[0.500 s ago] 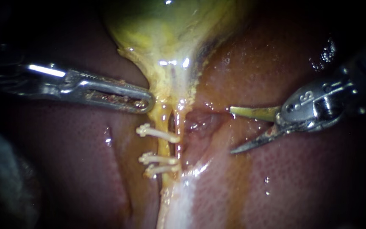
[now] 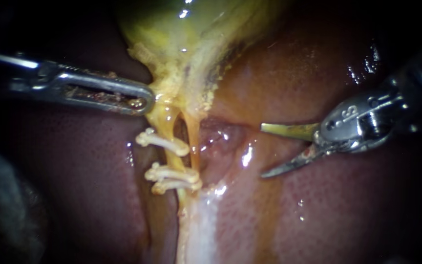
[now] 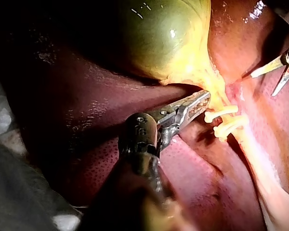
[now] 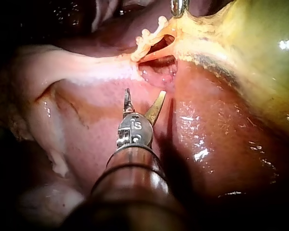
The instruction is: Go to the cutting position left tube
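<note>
My left instrument comes in from the left, its jaws shut on the yellow tissue at the neck of the gallbladder and holding it taut. Two thin tubes run down from the neck. The left tube carries three white clips, one high and two close together lower down. The right tube lies just beside it. My right instrument holds its two blades open well to the right of the tubes, touching nothing. In the right wrist view the blades stand short of the clips.
Red-brown liver surrounds the tubes on both sides. A raw pink pocket lies between the tubes and my right blades. A pale white band of tissue runs down from the lowest clip. Grey drape lies beside the liver.
My left instrument has drawn the gallbladder neck to the left and slightly up, and the tubes and clips have shifted left with it. My right instrument has barely moved.
</note>
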Robot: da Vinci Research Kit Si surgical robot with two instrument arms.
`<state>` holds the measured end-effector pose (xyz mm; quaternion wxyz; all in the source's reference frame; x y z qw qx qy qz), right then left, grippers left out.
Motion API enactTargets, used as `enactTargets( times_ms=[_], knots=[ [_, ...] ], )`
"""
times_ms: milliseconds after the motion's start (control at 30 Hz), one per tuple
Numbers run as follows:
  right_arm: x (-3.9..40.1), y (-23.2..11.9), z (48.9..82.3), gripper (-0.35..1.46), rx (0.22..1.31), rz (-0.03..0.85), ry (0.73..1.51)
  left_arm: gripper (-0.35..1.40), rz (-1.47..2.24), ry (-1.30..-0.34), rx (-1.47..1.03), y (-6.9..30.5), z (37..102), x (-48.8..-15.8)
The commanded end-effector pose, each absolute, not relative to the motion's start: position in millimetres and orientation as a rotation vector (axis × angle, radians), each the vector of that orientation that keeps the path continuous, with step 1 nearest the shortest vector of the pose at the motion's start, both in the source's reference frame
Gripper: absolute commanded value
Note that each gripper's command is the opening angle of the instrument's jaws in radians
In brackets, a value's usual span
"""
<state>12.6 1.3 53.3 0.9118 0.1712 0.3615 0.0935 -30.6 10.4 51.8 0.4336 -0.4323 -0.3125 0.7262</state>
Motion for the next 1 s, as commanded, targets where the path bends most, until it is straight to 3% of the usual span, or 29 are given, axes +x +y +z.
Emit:
enactTargets(
  times_ms=[33, 467, 1000],
  knots=[
    [13.1, 1.1, 53.2, 1.45, 0.366, 0.192, 0.78, -0.35, 1.809, -0.777, -1.079, 10.4, 51.8, -30.6],
    [19.7, -1.0, 53.0, 1.45, 0.511, 0.27, 0.898, -0.35, 1.808, -0.774, -1.078, 10.3, 51.7, -30.9],
    [20.9, -2.4, 56.4, 1.45, 0.58, 0.293, 0.885, -0.35, 1.808, -0.773, -1.078, 10.2, 51.7, -30.9]
  ],
)
